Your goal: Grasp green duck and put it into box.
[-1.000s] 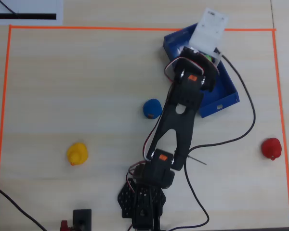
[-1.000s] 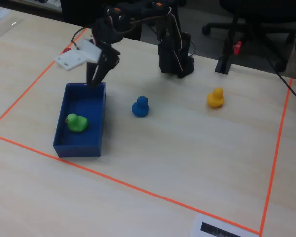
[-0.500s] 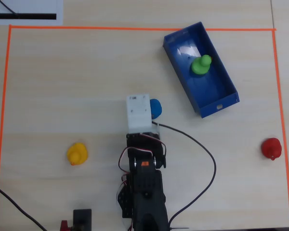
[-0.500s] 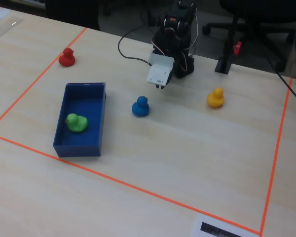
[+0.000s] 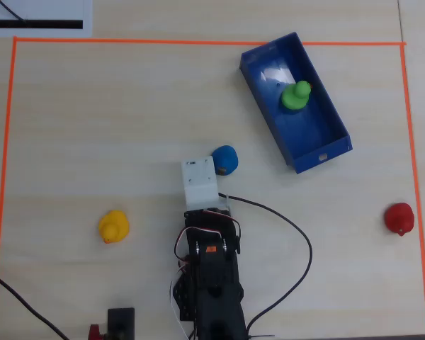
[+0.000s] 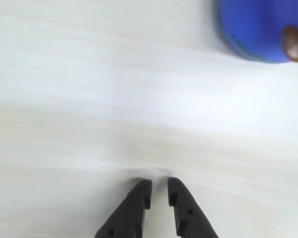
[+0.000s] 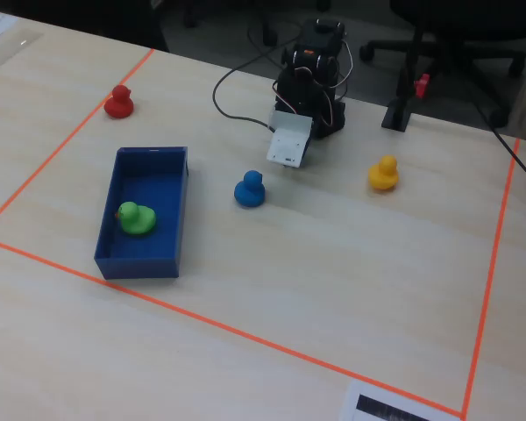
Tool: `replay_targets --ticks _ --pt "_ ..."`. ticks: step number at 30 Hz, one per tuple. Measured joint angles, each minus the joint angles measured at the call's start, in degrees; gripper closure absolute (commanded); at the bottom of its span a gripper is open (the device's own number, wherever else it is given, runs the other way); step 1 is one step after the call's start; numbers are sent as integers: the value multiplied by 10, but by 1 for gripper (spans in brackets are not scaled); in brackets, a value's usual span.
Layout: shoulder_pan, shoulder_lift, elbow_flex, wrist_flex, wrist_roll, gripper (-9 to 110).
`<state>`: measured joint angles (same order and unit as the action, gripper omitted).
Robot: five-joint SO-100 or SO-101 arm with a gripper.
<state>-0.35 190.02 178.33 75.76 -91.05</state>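
Note:
The green duck (image 5: 295, 95) sits inside the dark blue box (image 5: 319, 134), near its middle; it also shows in the fixed view (image 7: 137, 218), within the box (image 7: 162, 189). My gripper (image 6: 159, 182) is far from both, folded back near the arm's base. Its black jaws are nearly closed with a narrow gap and hold nothing, pointing down at bare table. In the overhead view the white wrist housing (image 5: 200, 180) hides the jaws.
A blue duck (image 5: 224, 159) stands just beside the wrist housing and shows at the top right of the wrist view (image 6: 258, 29). A yellow duck (image 5: 113, 227) and a red duck (image 5: 399, 218) stand apart. Orange tape (image 5: 198, 41) borders the work area. A black cable (image 5: 297, 234) loops beside the arm.

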Motion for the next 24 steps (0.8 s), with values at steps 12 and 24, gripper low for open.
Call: replay_targets --ticks 12,24 --pt "0 0 0 0 0 96" --pt "0 0 0 0 0 96"
